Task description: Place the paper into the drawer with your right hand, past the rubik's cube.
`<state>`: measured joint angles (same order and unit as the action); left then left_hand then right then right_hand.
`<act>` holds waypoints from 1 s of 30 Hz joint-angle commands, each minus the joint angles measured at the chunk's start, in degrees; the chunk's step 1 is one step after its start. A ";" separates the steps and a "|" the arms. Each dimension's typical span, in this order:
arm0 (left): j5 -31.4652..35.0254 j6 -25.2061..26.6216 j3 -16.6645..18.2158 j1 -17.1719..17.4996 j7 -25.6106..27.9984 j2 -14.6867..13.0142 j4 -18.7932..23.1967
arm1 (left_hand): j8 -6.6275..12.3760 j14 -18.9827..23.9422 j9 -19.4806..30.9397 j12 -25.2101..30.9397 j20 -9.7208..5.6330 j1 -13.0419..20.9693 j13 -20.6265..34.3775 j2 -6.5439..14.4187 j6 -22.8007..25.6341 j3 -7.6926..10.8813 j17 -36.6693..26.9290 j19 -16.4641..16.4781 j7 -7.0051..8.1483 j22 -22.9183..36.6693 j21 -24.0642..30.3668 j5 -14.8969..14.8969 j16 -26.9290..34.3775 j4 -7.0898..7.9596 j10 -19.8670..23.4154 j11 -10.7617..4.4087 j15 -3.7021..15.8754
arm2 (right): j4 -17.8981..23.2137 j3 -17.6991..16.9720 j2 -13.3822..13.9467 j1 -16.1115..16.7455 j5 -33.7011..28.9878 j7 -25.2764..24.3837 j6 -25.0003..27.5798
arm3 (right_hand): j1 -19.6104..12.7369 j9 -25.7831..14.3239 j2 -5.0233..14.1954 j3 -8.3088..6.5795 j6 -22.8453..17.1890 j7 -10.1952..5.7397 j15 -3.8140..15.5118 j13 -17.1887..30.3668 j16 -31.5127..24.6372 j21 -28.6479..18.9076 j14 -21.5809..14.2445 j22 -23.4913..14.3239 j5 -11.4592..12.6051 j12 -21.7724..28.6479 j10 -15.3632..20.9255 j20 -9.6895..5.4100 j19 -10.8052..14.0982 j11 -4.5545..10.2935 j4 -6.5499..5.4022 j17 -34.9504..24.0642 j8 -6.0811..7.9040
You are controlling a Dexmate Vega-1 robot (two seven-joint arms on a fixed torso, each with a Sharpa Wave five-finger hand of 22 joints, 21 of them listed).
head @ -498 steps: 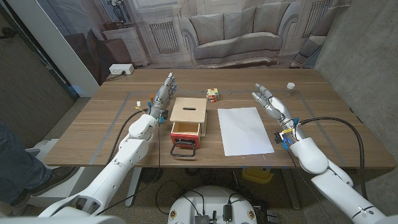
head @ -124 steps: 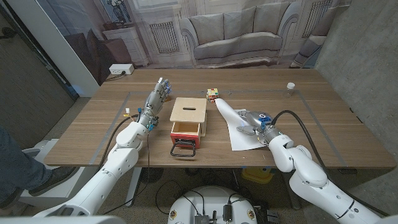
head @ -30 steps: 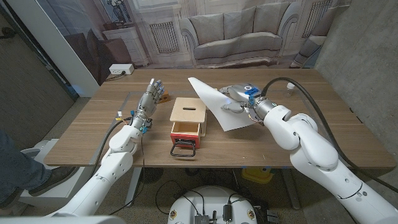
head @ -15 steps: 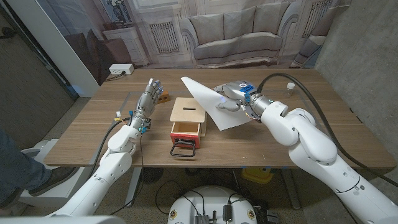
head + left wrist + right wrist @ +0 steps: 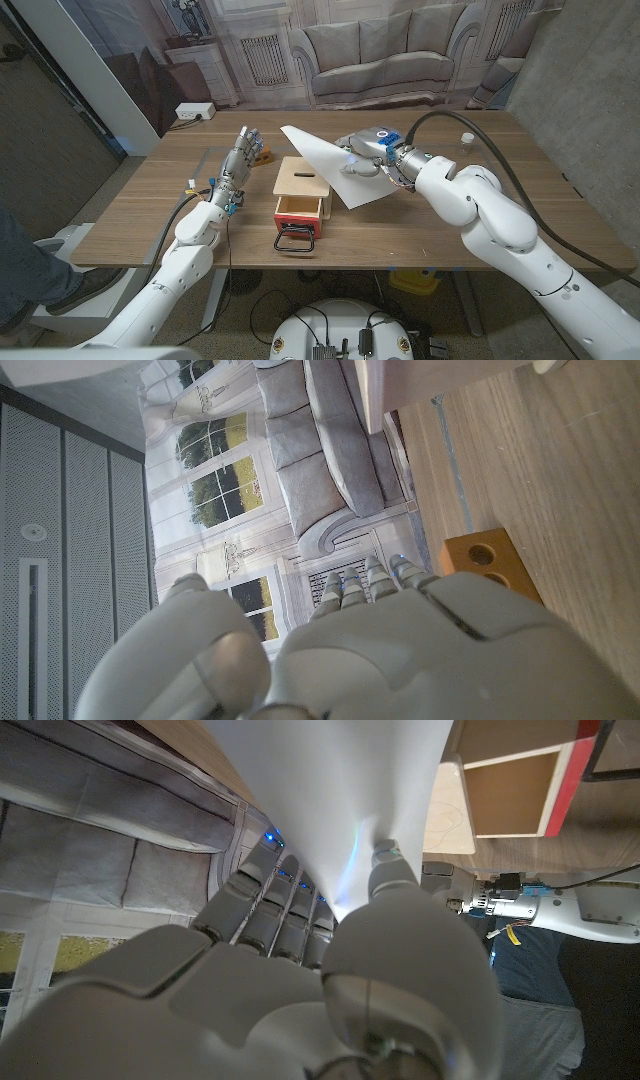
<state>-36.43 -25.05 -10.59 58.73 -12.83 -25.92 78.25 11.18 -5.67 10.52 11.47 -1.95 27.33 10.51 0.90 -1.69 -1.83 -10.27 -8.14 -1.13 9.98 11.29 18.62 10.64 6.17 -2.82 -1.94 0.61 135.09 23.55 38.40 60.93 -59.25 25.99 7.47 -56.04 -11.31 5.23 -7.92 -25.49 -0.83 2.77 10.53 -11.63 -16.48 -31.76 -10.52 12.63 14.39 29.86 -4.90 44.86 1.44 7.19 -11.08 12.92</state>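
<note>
My right hand (image 5: pixel 368 150) pinches a white sheet of paper (image 5: pixel 335 172) between thumb and fingers and holds it tilted above the table, just right of the wooden drawer box (image 5: pixel 303 178). The paper's far corner reaches over the back of the box. The drawer (image 5: pixel 298 209) stands pulled out, with a red front and a black handle (image 5: pixel 297 241). In the right wrist view the paper (image 5: pixel 340 790) fans out past my thumb (image 5: pixel 392 870), with the open drawer (image 5: pixel 510 785) beyond. The paper hides the rubik's cube. My left hand (image 5: pixel 241 155) stands upright left of the box, fingers apart, holding nothing.
A small white cap (image 5: pixel 466 138) sits at the table's far right. The left wrist view shows my left hand (image 5: pixel 400 650) and a small wooden block with two holes (image 5: pixel 487 557) on the table (image 5: pixel 150 220). A sofa backdrop stands behind the table.
My right hand has carried the paper further left, toward the drawer box, so its far corner now reaches over the box. The left hand has moved a little.
</note>
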 commanded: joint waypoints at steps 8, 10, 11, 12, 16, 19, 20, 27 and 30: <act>0.09 0.23 -0.19 0.29 0.71 -0.19 0.39 | 0.15 -0.45 0.29 0.11 -2.48 0.35 0.30 0.40 0.16 -0.39 -0.13 -0.25 -0.08 0.34 0.08 -0.05 0.02 0.14 -0.05 -0.13 0.18 | -4.02 1.98 -1.24 -4.36 0.92 -1.41 -4.86 | -0.36 -0.30 0.25 0.05 -0.21 0.31 5.90 0.12 0.20 0.38 0.32 -0.25 -0.12 -0.37 0.22 -1.93 -0.21 -0.24 -0.30 -0.09 -0.16; 0.02 0.23 -0.22 0.26 0.61 -0.17 0.23 | 0.16 -0.44 0.29 0.12 -2.44 0.35 0.30 0.41 0.18 -0.43 -0.13 -0.30 -0.10 0.34 0.06 -0.05 0.03 0.14 0.00 -0.21 0.24 | -4.72 2.30 -1.60 -4.94 0.96 -1.23 -5.00 | -0.38 -0.30 0.26 0.05 -0.23 0.34 5.80 0.12 0.18 0.40 0.26 -0.25 -0.13 -0.41 0.21 -1.93 -0.20 -0.26 -0.30 -0.09 -0.18; 0.02 0.23 -0.24 0.23 0.57 -0.17 0.15 | 0.16 -0.49 0.29 0.13 -2.45 0.36 0.30 0.41 0.18 -0.44 -0.13 -0.29 -0.09 0.34 0.07 -0.05 0.01 0.14 0.01 -0.21 0.21 | -5.06 2.45 -1.74 -5.22 0.99 -1.13 -5.10 | -0.40 -0.30 0.25 0.05 -0.23 0.35 5.82 0.13 0.20 0.42 0.29 -0.25 -0.13 -0.41 0.24 -1.94 -0.21 -0.36 -0.29 -0.09 -0.19; -0.06 0.23 -0.24 0.20 0.52 -0.12 0.05 | 0.15 -0.50 0.29 0.13 -2.45 0.36 0.30 0.42 0.16 -0.46 -0.13 -0.30 -0.07 0.34 0.07 -0.05 0.01 0.14 0.00 -0.20 0.23 | -5.38 2.60 -1.88 -5.49 1.01 -1.01 -5.17 | -0.40 -0.30 0.25 0.06 -0.22 0.37 5.94 0.13 0.21 0.45 0.31 -0.25 -0.14 -0.43 0.25 -1.93 -0.25 -0.36 -0.30 -0.09 -0.21; -0.13 0.25 -0.20 0.14 0.41 -0.07 -0.16 | 0.13 -0.52 0.29 0.13 -2.43 0.37 0.30 0.44 0.10 -0.52 -0.13 -0.33 -0.17 0.34 0.06 -0.06 0.00 0.14 0.01 -0.14 0.20 | -6.38 3.09 -2.33 -6.31 1.21 -0.75 -5.55 | -0.41 -0.30 0.25 0.08 -0.20 0.40 5.93 0.13 0.23 0.50 0.32 -0.25 -0.15 -0.47 0.29 -1.93 -0.27 -0.34 -0.30 -0.09 -0.26; -0.09 0.30 -0.15 0.19 0.41 -0.11 -0.17 | 0.14 -0.58 0.29 0.13 -2.42 0.38 0.30 0.46 0.12 -0.57 -0.13 -0.35 -0.14 0.34 0.06 -0.06 -0.02 0.14 0.01 -0.30 0.16 | -6.77 3.37 -2.44 -6.59 1.42 -0.84 -6.06 | -0.39 -0.31 0.28 0.10 -0.22 0.44 5.90 0.13 0.24 0.55 0.33 -0.25 -0.16 -0.58 0.17 -1.90 -0.29 -0.11 -0.34 -0.10 -0.30; -0.11 0.30 -0.12 0.23 0.42 -0.11 -0.15 | 0.13 -0.59 0.29 0.10 -2.41 0.39 0.30 0.47 0.12 -0.59 -0.13 -0.38 -0.14 0.34 0.05 -0.06 -0.01 0.14 -0.07 -0.20 0.14 | -6.87 3.48 -2.46 -6.67 1.48 -0.87 -6.26 | -0.38 -0.31 0.28 0.10 -0.24 0.45 5.92 0.13 0.24 0.56 0.33 -0.25 -0.16 -0.57 0.20 -1.90 -0.30 -0.15 -0.34 -0.10 -0.30; -0.14 0.24 0.08 0.56 0.59 -0.19 0.09 | 0.15 -0.60 0.29 0.11 -2.40 0.42 0.30 0.51 0.17 -0.68 -0.13 -0.43 -0.15 0.34 0.04 -0.06 -0.01 0.14 -0.04 -0.25 0.13 | -7.36 4.26 -2.40 -7.39 0.99 -1.07 -8.06 | -0.38 -0.32 0.36 0.12 -0.28 0.35 5.88 0.14 0.30 0.68 0.43 -0.25 -0.19 -0.68 0.21 -1.74 -0.40 -0.20 -0.39 -0.12 -0.37; -0.19 0.26 0.08 0.59 0.53 -0.20 0.12 | 0.17 -0.60 0.29 0.12 -2.40 0.42 0.30 0.53 0.22 -0.72 -0.13 -0.41 -0.10 0.34 0.05 -0.06 0.00 0.15 -0.03 -0.34 0.16 | -7.90 4.40 -2.59 -7.68 1.16 -1.64 -8.91 | -0.41 -0.32 0.39 0.12 -0.29 0.27 5.91 0.14 0.32 0.74 0.46 -0.25 -0.19 -0.75 0.18 -1.72 -0.46 -0.18 -0.39 -0.12 -0.40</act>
<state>-36.47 -24.79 -10.74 59.01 -12.31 -26.05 78.31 11.18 -5.67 10.52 11.47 -1.95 27.56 10.51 1.13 -1.69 -2.15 -10.27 -8.13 -1.13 9.98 11.29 18.62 10.64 6.18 -2.82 -1.94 0.61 128.72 26.98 36.27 54.58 -58.11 25.07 1.18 -56.29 -11.31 5.45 -7.68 -25.49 -0.83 3.08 10.53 -11.42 -15.97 -31.45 -10.52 12.63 13.72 30.07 -5.01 44.75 1.23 6.95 -11.06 12.61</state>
